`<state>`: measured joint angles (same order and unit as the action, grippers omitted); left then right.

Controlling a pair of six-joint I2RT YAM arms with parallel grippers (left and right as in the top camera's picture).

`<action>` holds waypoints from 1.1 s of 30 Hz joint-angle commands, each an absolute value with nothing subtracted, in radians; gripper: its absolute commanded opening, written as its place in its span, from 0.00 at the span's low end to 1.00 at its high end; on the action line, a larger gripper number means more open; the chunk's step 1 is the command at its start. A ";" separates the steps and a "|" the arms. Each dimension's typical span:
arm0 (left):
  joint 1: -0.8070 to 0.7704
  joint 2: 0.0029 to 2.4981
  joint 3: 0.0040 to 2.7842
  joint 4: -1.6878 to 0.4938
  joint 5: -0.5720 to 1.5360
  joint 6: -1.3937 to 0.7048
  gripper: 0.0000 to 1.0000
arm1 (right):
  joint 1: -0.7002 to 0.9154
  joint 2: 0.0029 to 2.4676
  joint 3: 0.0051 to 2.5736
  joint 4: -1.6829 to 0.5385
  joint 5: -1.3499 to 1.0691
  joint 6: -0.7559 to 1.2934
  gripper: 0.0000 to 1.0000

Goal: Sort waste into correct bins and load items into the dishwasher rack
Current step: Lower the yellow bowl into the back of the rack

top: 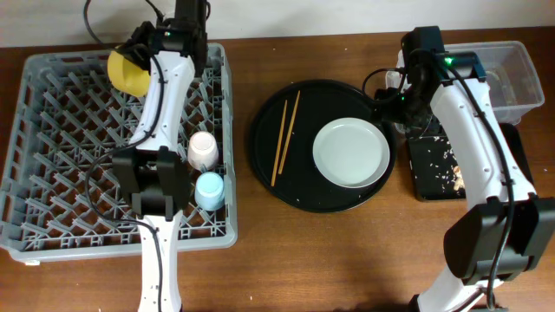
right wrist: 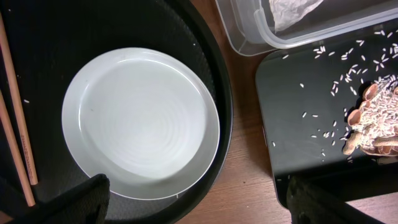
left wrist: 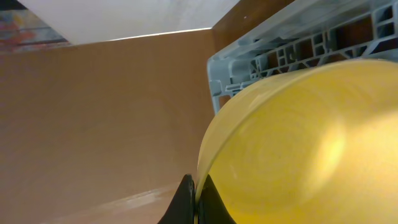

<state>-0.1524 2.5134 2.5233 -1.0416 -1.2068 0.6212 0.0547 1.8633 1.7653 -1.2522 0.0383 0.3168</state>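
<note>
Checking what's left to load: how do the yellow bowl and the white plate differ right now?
The yellow bowl is tilted, gripped by the left claw over the grey rack's far side; the plate lies flat on the round black tray, untouched. The bowl is deep and bright yellow; the plate is shallow, pale and looks wider. Both are round.

No readable text, labels, brands or numbers in any view. Only a colourful patch (left wrist: 25, 28) in the top-left corner of the left wrist view (too blurred to read anything from it).
</note>
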 commanded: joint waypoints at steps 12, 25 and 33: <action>-0.222 2.514 2.518 -1.042 -1.140 0.643 0.00 | 0.058 1.839 1.783 -1.253 0.057 0.319 0.92; -0.285 2.514 2.516 -1.142 -1.051 0.588 0.02 | 0.058 1.839 1.783 -1.254 0.057 0.319 0.92; -0.271 2.514 2.516 -1.032 -1.196 0.621 0.00 | 0.058 1.839 1.783 -1.257 0.057 0.319 0.92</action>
<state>-0.2924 2.5134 2.5202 -1.0504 -1.1400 0.6174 0.0547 1.8633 1.7653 -1.2556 0.0383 0.3176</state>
